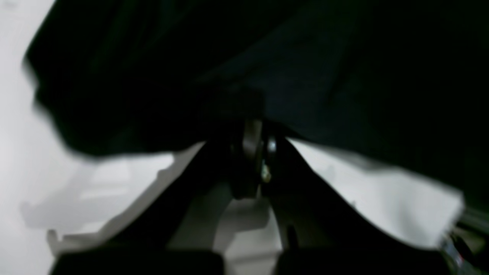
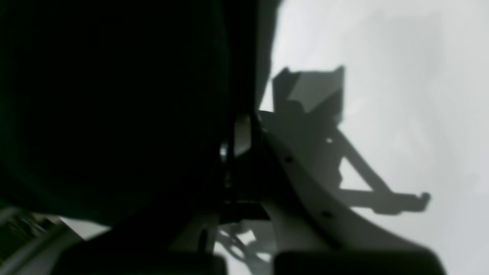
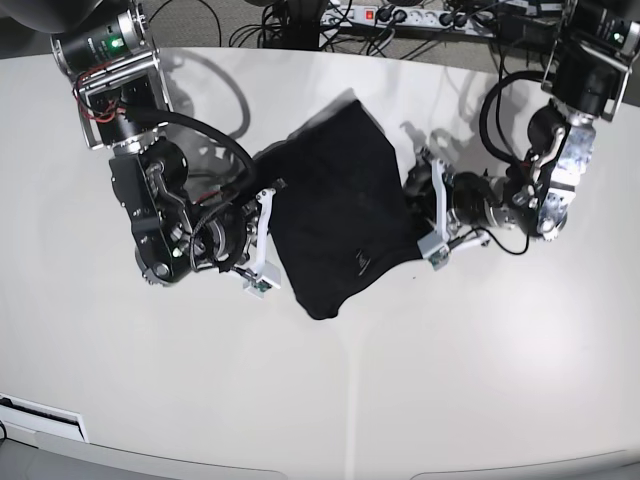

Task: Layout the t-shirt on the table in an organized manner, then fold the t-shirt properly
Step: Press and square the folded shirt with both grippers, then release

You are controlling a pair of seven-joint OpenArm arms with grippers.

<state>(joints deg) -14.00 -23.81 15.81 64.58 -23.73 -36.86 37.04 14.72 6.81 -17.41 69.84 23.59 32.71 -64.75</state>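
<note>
The black t-shirt (image 3: 340, 200) is bunched into a compact shape at the middle of the white table (image 3: 450, 380), with its tiny pale logo (image 3: 360, 262) facing up. My left gripper (image 3: 418, 218) is shut on the shirt's right edge. In the left wrist view the closed fingertips (image 1: 252, 137) pinch the dark fabric (image 1: 191, 57), with white table (image 1: 382, 198) below. My right gripper (image 3: 272, 225) is shut on the shirt's left edge. Dark cloth (image 2: 114, 114) fills the left of the right wrist view, against the closed fingertips (image 2: 238, 133).
A power strip (image 3: 400, 18) and black cables lie along the table's far edge. The right arm's motor housing (image 3: 110, 60) stands at the back left and the left arm's base (image 3: 590, 70) at the back right. Bare tabletop stretches toward the near edge.
</note>
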